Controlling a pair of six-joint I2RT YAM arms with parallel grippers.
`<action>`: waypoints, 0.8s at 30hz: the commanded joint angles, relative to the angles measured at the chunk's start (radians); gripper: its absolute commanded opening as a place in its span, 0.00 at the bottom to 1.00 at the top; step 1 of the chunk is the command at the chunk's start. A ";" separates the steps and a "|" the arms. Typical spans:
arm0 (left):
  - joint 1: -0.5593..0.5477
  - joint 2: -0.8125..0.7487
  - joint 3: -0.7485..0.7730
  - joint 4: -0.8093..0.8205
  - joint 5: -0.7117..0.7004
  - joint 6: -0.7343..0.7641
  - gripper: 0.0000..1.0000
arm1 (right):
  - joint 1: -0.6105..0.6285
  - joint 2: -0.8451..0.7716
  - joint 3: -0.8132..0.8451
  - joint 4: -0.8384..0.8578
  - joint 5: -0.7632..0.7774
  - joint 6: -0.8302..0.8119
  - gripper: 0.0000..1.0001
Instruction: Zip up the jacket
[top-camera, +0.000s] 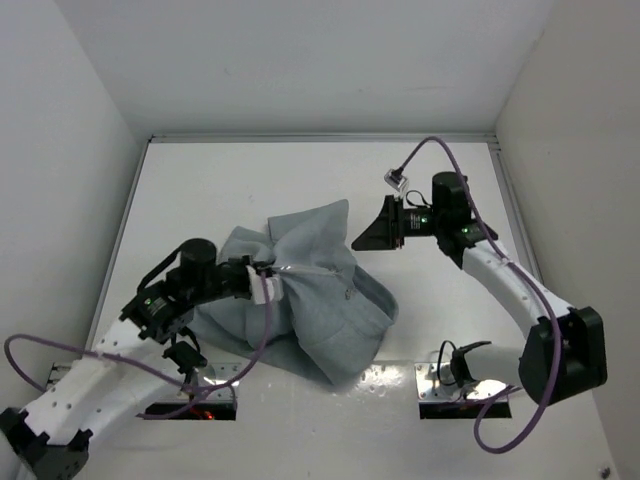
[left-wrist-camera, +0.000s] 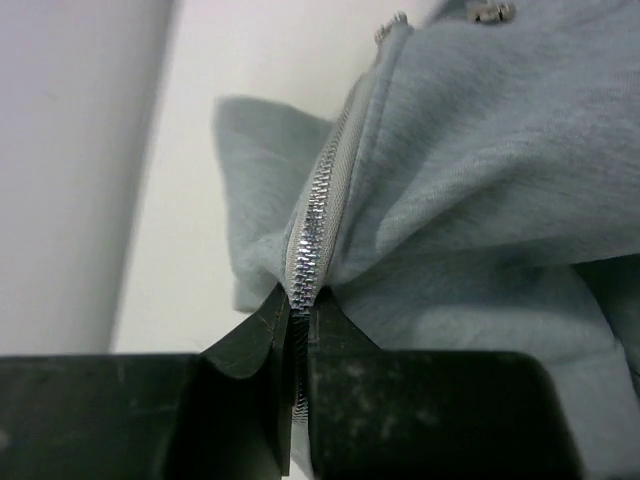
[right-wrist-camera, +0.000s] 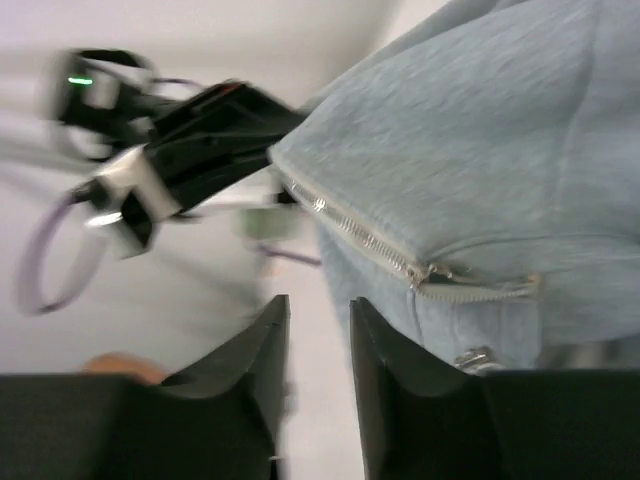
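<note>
Nearest the lens, in the left wrist view: saw the left gripper (left-wrist-camera: 297, 310) pressed shut on the lower end of the zipper (left-wrist-camera: 322, 195), with the metal teeth pinched between its dark pads. Found the jacket (top-camera: 310, 310) crumpled in a heap on the table (top-camera: 250, 190), between the two arms and closer to the left one. Saw the right gripper (right-wrist-camera: 318, 310) with only a narrow gap between its fingers and nothing inside, just beside the raised edge of the cloth. Noticed the slider (right-wrist-camera: 418, 272) off to one side of that gap, not in line with it, with the metal snap (right-wrist-camera: 475, 357) near it.

Judged several risks from here. Could have shut on air, or on loose cloth instead of the slider, because of this poor alignment. Could have dragged the whole heap with a pull, and so slipped the teeth out of the left pads. Feared also a jam of folded cloth in the slider, because of the bent, unstretched zipper line.
</note>
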 joint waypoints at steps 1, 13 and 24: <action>0.004 0.176 0.081 -0.235 -0.048 -0.014 0.00 | 0.068 -0.025 0.239 -0.876 0.296 -0.794 0.40; 0.004 0.122 0.004 -0.488 0.017 0.145 0.35 | 0.228 -0.011 0.151 -0.990 0.496 -0.950 0.12; 0.015 0.263 0.265 0.010 0.120 -0.351 0.87 | 0.268 -0.021 -0.009 -0.813 0.650 -0.773 0.51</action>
